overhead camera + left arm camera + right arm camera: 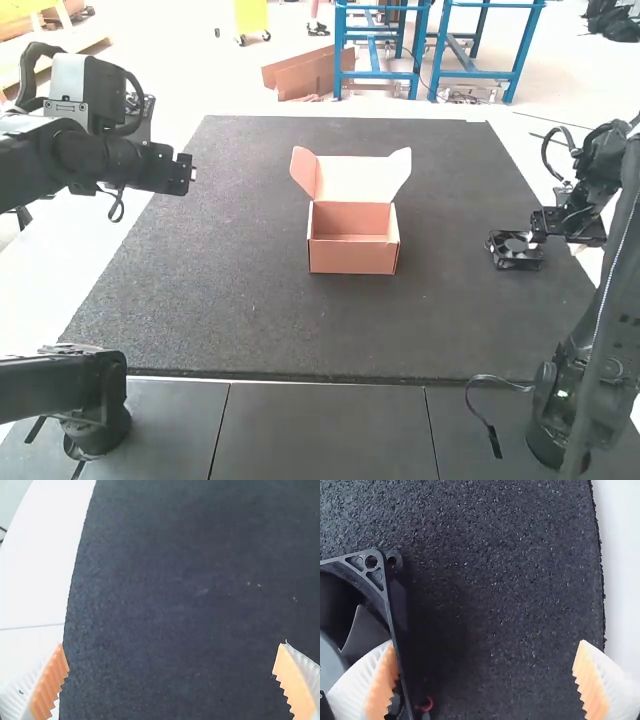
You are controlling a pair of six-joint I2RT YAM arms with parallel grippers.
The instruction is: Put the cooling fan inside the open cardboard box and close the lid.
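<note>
Nothing is packed yet: the cooling fan [515, 248] lies on the black mat [250, 260], one frame edge between the right arm's fingers [379, 680], which are spread wide and grip nothing. The cardboard box [352, 240] stands well apart from them, its lid [350, 175] upright and not yet shut. The left arm's fingers [47, 686], also wide, hang over bare mat. The mat's edge runs near the right arm's fingers; open mat lies between fan and box.

The cooling fan [505, 250], right of the cardboard box [352, 252], is partly covered by the right fingers [380, 680]. In the right wrist view its frame is cut off at the edge.
</note>
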